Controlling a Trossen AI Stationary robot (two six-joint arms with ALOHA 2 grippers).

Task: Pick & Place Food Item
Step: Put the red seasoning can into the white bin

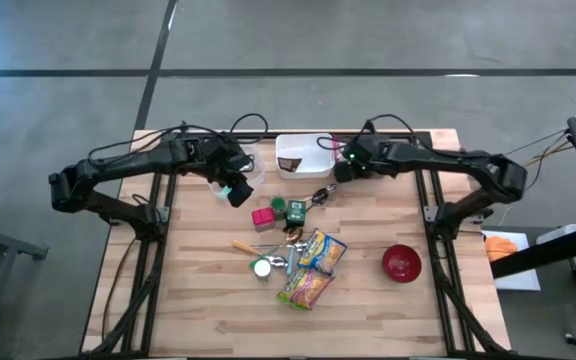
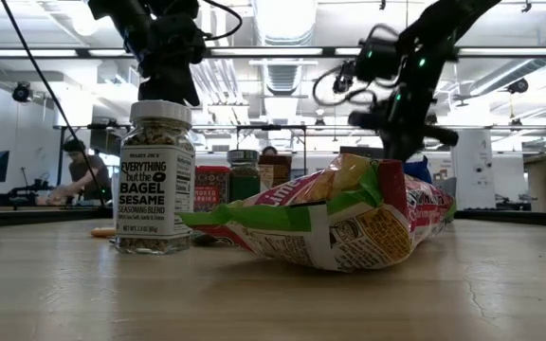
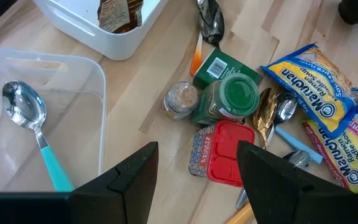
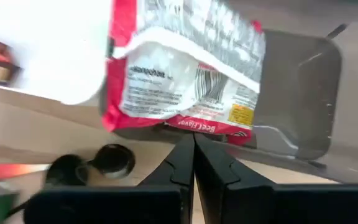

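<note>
Right gripper beside white bin, at its right side, fingers pinched on edge of red noodle packet; packet hangs at fingertips in right wrist view, dark grey tray just behind it

Left gripper on white bin's other side, over clear tub, jaws apart, holding nothing; teal-handled spoon lies in tub

White bin already holds brown packet

Yellow noodle packets, green jar, red-lidded jar, seasoning jar, red bowl farther from white bin, toward table centre
</note>
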